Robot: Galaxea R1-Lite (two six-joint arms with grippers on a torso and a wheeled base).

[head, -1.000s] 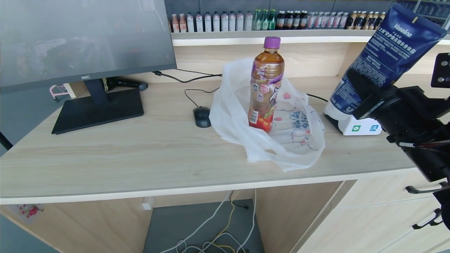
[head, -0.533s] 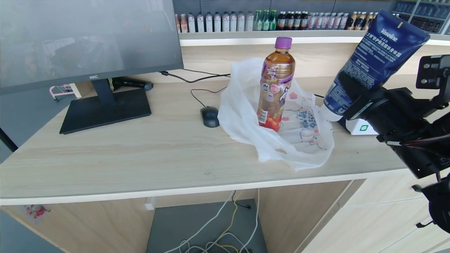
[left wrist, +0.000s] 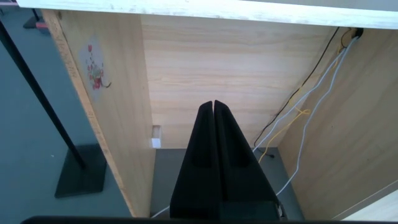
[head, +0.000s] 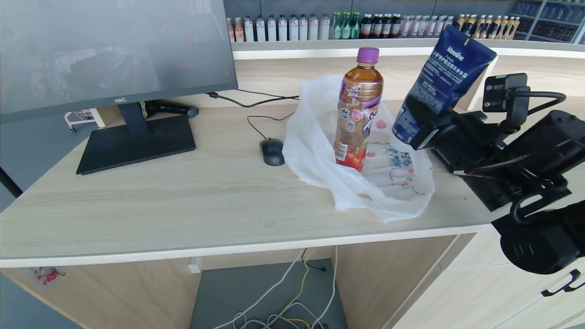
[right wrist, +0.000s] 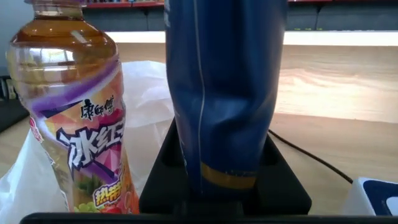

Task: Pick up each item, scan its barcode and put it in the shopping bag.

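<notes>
My right gripper (head: 422, 132) is shut on a dark blue lotion tube (head: 441, 77), held tilted above the right side of a white shopping bag (head: 384, 183). The tube (right wrist: 224, 93) is pinched between the black fingers (right wrist: 163, 165) in the right wrist view. A tea bottle (head: 358, 109) with a purple cap stands upright inside the bag on the wooden counter (head: 183, 196); it is the bottle (right wrist: 74, 118) just beside the tube. My left gripper (left wrist: 214, 112) hangs below the counter, fingers pressed together, holding nothing.
A monitor (head: 114, 50) on a black stand fills the counter's left back, with a black handheld scanner (head: 171, 108) behind it. A mouse (head: 272, 151) lies left of the bag. Cables (head: 283, 301) hang under the counter. Drawers (head: 525, 292) sit lower right.
My right gripper has carried the blue tube leftward from over the white scanner box to above the bag's right side, close to the bottle. The head camera shifted a little during the first half second.
</notes>
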